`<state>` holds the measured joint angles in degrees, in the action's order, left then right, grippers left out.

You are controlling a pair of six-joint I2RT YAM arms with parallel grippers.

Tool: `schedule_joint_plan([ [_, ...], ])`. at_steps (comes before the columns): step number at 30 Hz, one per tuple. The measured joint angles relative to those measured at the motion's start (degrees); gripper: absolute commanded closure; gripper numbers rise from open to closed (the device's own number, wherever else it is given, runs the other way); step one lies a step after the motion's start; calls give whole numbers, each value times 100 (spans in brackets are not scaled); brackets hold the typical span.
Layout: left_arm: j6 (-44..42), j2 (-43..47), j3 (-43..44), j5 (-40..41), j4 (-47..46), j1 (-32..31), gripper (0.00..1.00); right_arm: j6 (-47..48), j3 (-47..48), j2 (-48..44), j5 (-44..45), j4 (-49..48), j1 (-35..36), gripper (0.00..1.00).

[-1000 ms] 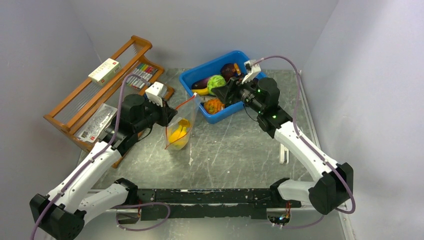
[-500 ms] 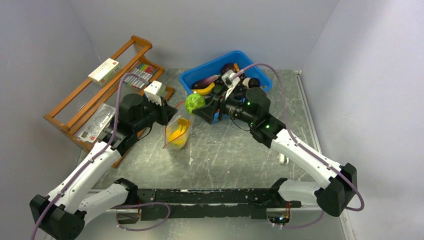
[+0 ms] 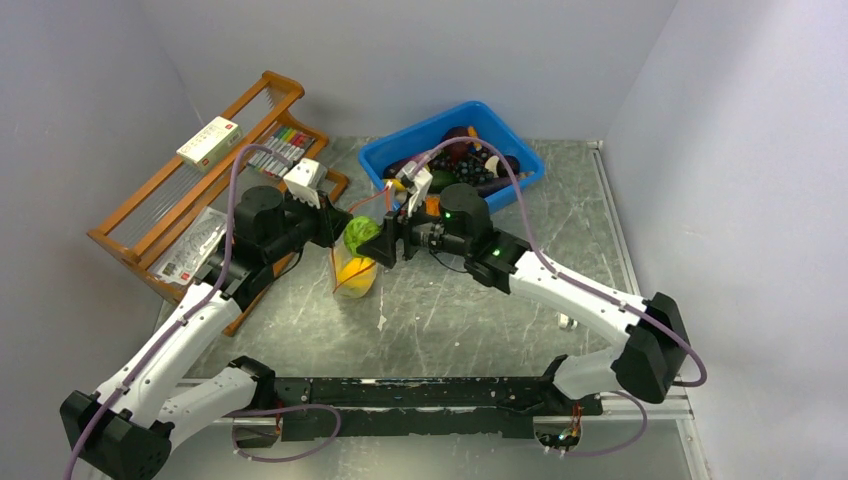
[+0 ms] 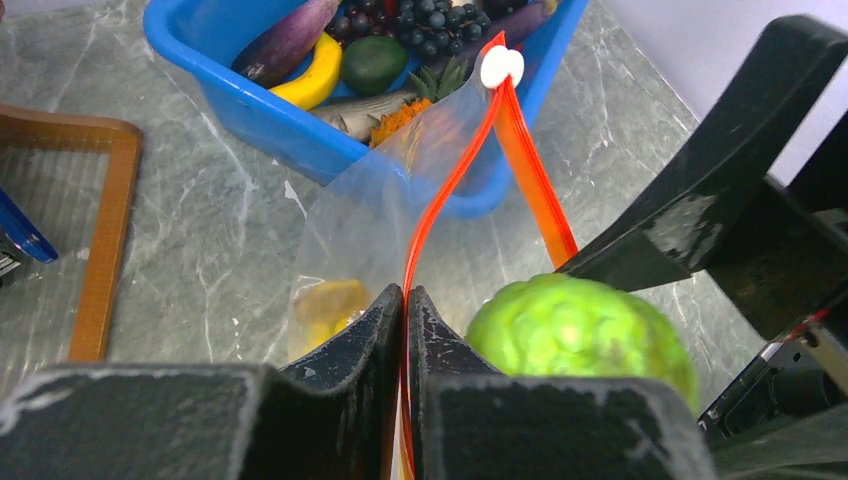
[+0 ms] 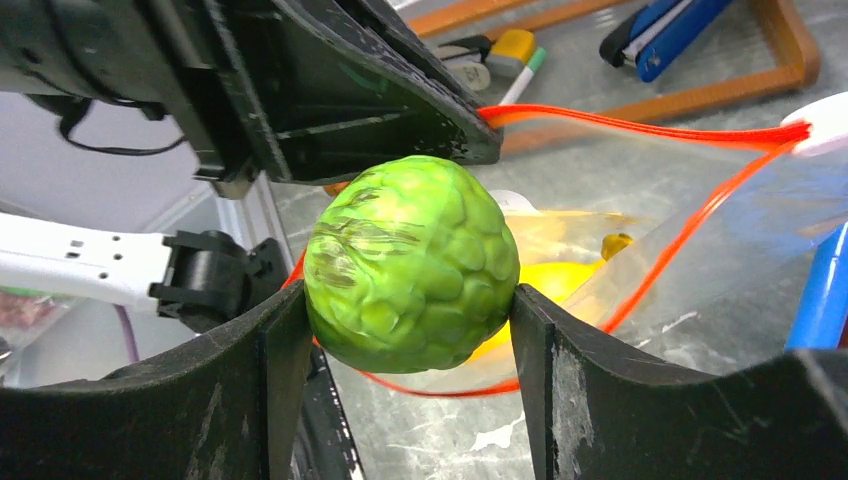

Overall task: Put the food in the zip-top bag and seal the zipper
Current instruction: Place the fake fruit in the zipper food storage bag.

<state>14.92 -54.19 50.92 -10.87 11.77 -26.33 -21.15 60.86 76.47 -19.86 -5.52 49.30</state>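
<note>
My left gripper point(image 4: 405, 300) is shut on the red-orange zipper strip point(image 4: 450, 180) of the clear zip-top bag point(image 3: 357, 265) and holds its mouth open above the table. A yellow piece point(image 4: 325, 300) lies inside the bag. My right gripper point(image 5: 412, 300) is shut on the bumpy green ball point(image 5: 412, 262) and holds it over the bag's open mouth, close to my left gripper point(image 3: 335, 228). The ball also shows in the top view point(image 3: 360, 232) and the left wrist view point(image 4: 575, 335). More food lies in the blue bin point(image 3: 520, 185): a banana point(image 4: 305, 80), a dark grape cluster point(image 4: 425, 22).
The blue bin point(image 4: 260, 110) stands at the back, just behind the bag. A wooden rack point(image 3: 200, 170) with markers and boxes stands at the back left. The right arm point(image 3: 570, 285) reaches across the middle of the table.
My right gripper has lifted the green ball out of the blue bin and carried it left to the bag's open mouth. My left gripper has stayed shut on the zipper strip.
</note>
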Motion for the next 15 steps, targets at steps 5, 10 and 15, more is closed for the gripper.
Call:
schedule_joint_plan([
  [5,-2,15,-2,-9,-2,35,93,90,291,219,514,533,155,48],
  [10,-2,33,-2,-20,0,61,93,216,610,284,997,970,166,46],
  [15,-2,94,-11,-35,-4,120,93,302,1005,584,1274,1357,166,44],
])
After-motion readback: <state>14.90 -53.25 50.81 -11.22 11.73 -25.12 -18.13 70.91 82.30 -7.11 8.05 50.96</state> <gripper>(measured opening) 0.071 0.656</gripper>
